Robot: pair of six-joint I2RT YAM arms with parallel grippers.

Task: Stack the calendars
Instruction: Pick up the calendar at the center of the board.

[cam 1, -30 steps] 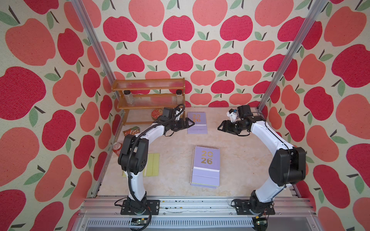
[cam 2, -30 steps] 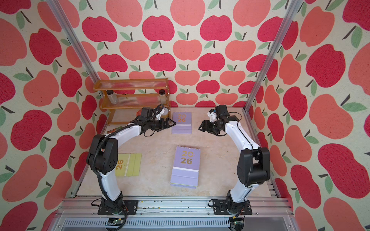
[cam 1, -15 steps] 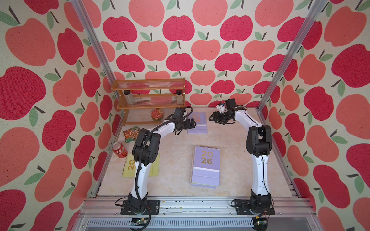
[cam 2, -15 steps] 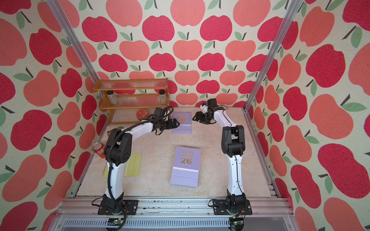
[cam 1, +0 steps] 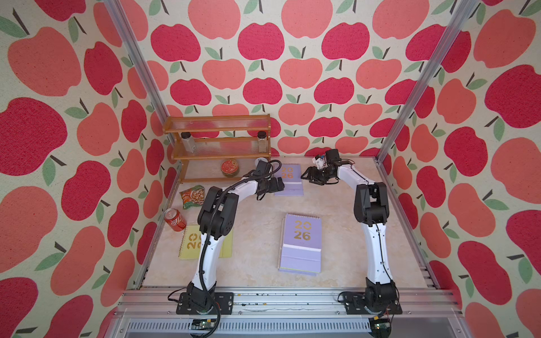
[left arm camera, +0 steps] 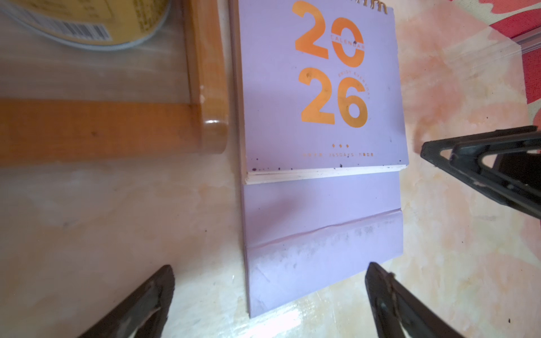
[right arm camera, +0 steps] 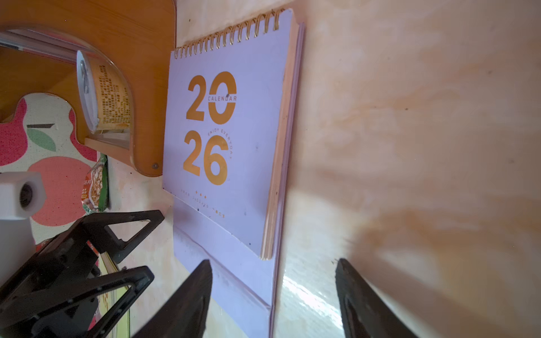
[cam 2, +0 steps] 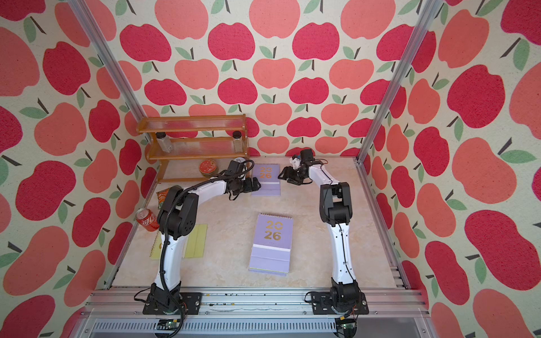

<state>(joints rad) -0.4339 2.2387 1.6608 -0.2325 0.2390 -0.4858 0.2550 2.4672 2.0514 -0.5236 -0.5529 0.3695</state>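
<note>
The left gripper (left arm camera: 269, 267), wide open and empty, hovers on a low outstretched arm at the end of a flat lilac calendar (cam 1: 288, 179) whose long edge lies just beside the end post of the shelf (cam 1: 218, 140). The right gripper (cam 1: 308, 176), jaws apart and empty, hangs off that calendar's edge away from the shelf. A second lilac calendar (cam 1: 301, 243) and a yellow calendar (cam 1: 191, 243) lie well out from the shelf, bare table (cam 1: 257, 210) between.

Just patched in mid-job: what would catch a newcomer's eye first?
Loud apple-print walls all round. The left end effector and right end effector, both open, are at the far lilac calendar by the rack. A second lilac calendar lies mid-table.
</note>
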